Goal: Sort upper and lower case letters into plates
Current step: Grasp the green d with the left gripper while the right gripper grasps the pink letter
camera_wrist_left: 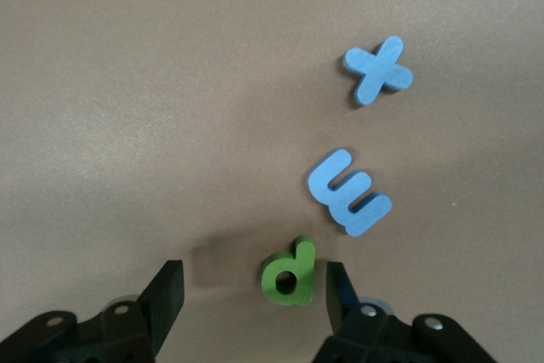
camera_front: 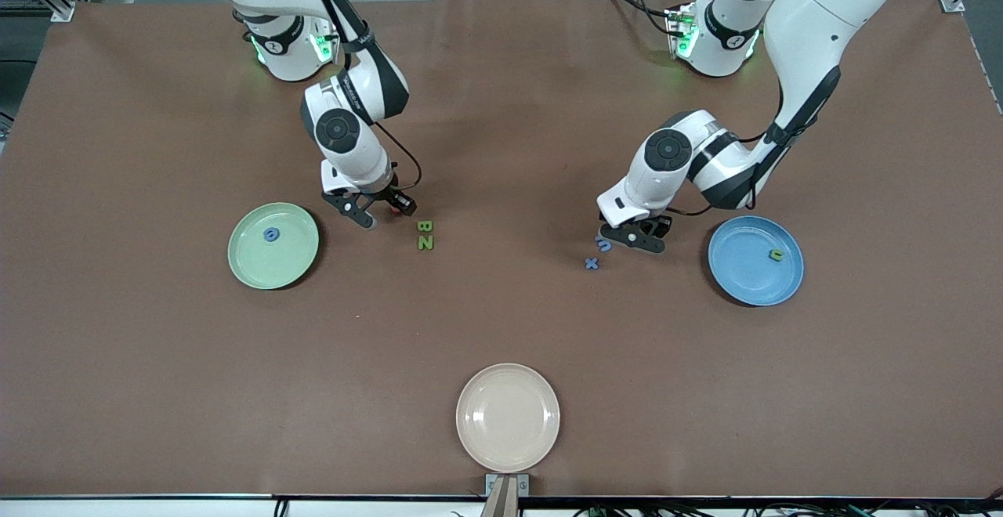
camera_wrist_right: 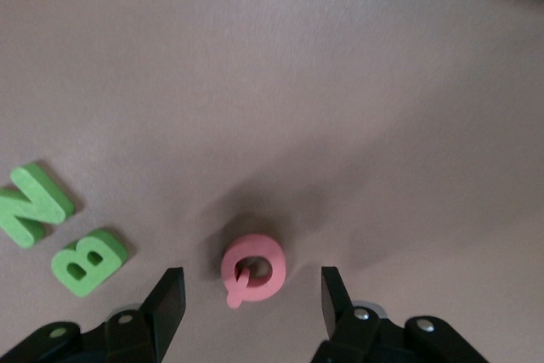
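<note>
Both jaws part-open around green d (camera_wrist_left: 289,271), pink Q (camera_wrist_right: 252,269)

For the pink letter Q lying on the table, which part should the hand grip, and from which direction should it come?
Probably from straight above, closing on the outer edges of the ring. The pink Q lies flat on the table, so only its thin sides offer a hold. The right hand already has a finger at each side; the tail should stay clear of the fingers.
</note>
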`<move>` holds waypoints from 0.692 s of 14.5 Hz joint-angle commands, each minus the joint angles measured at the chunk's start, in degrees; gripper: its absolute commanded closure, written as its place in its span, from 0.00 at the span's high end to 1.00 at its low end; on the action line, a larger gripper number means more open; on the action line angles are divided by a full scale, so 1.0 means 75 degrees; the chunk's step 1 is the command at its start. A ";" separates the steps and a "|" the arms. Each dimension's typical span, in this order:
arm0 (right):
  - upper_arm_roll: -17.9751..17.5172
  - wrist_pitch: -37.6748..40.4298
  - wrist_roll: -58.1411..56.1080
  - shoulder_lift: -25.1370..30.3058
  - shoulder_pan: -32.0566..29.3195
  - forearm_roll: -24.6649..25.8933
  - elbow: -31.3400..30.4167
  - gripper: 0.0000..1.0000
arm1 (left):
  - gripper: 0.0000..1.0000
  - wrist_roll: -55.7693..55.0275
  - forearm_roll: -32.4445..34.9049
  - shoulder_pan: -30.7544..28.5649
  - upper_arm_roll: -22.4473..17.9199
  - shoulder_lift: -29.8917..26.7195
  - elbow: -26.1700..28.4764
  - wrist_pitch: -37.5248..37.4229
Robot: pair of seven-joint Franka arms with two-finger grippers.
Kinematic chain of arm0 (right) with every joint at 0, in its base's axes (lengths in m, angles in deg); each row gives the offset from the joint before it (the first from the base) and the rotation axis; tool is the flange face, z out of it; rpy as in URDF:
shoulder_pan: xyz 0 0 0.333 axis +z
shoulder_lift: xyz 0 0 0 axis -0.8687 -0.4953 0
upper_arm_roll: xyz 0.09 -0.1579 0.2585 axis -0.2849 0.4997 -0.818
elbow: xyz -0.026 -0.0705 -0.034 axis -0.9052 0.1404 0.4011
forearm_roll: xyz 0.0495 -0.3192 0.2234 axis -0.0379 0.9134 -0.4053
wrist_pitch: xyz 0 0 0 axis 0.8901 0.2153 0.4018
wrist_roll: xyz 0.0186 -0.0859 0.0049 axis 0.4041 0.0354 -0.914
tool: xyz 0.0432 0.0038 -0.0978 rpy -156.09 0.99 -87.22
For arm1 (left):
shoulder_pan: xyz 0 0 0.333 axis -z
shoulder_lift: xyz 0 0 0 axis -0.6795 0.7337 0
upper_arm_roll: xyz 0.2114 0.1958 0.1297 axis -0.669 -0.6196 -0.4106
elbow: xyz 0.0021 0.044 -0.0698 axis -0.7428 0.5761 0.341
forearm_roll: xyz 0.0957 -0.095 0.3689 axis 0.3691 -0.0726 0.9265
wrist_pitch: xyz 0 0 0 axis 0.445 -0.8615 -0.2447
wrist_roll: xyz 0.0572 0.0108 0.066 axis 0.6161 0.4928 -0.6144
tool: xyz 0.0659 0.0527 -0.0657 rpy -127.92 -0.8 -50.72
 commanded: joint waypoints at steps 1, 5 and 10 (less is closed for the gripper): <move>0.0091 -0.0214 0.0147 -0.0022 0.0177 -0.0115 -0.0157 0.67 | 0.62 -0.0256 0.0217 -0.0024 0.0009 0.0051 0.0027 0.0102; 0.0091 -0.0320 0.0147 -0.0022 0.0177 -0.0114 -0.0275 0.58 | 0.44 -0.0489 0.0217 -0.0036 0.0009 0.0086 0.0062 0.0102; 0.0091 -0.0309 0.0147 -0.0010 0.0165 -0.0115 -0.0275 0.07 | 0.27 -0.0619 0.0217 -0.0013 0.0009 0.0086 0.0074 0.0079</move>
